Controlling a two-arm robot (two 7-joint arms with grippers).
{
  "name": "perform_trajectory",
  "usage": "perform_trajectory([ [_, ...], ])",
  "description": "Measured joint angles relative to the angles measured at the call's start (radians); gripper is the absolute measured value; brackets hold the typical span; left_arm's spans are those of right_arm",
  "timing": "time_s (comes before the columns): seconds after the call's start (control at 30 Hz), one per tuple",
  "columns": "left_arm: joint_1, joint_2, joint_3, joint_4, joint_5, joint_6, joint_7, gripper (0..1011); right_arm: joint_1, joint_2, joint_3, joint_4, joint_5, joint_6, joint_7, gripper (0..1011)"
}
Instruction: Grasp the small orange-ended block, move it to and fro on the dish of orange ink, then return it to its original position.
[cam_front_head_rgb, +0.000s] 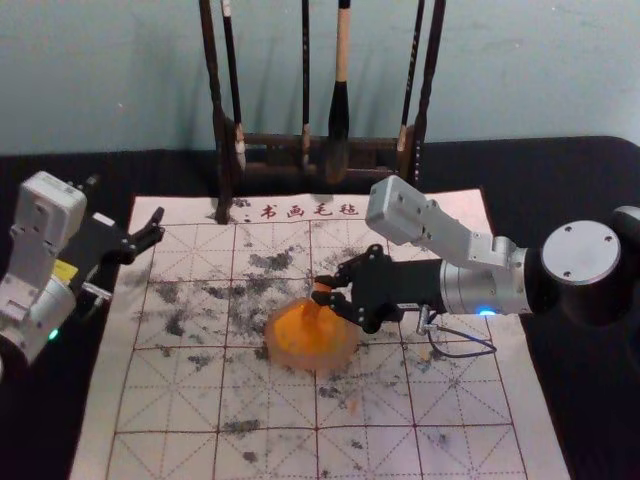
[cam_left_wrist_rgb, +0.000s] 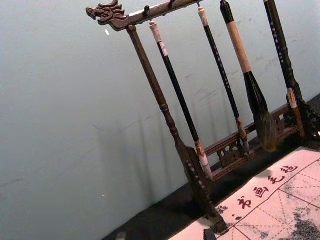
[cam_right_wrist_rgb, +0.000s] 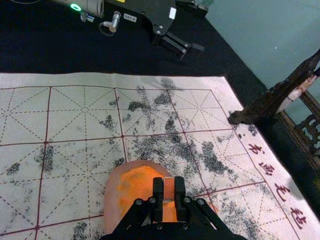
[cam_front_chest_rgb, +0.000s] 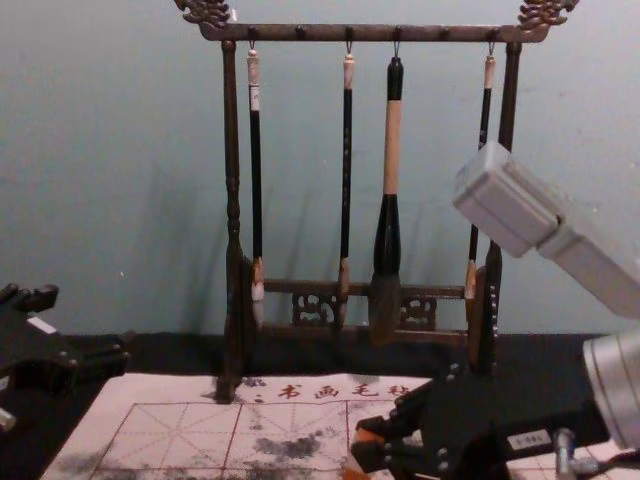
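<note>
Right claw (cam_front_head_rgb: 326, 289) reaches in over the gridded calligraphy mat (cam_front_head_rgb: 170, 400), pinching the small orange-ended block (cam_right_wrist_rgb: 168, 189) between its fingers. Block is at the dish of orange ink (cam_front_head_rgb: 346, 352), within its rim as seen from the head; can't tell if the end touches the ink. Dish sits mid-mat among dark smudges. Left claw (cam_front_chest_rgb: 88, 320) idle by the mat's left edge, fingers spread, nothing in them. Brush rack (cam_front_chest_rgb: 375, 33) stands at the back, four brushes hanging.
</note>
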Motion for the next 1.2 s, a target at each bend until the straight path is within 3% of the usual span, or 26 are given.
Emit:
perform_trajectory([
  [0.67,0.000,0.000,0.000,0.000,0.000,0.000,0.000,1001,-0.012,0.020,0.033,-0.038,0.021,0.006,-0.005,136],
  [1.2,0.000,0.000,0.000,0.000,0.000,0.000,0.000,1001,-0.062,0.102,0.137,-0.175,0.137,0.053,-0.038,136],
])
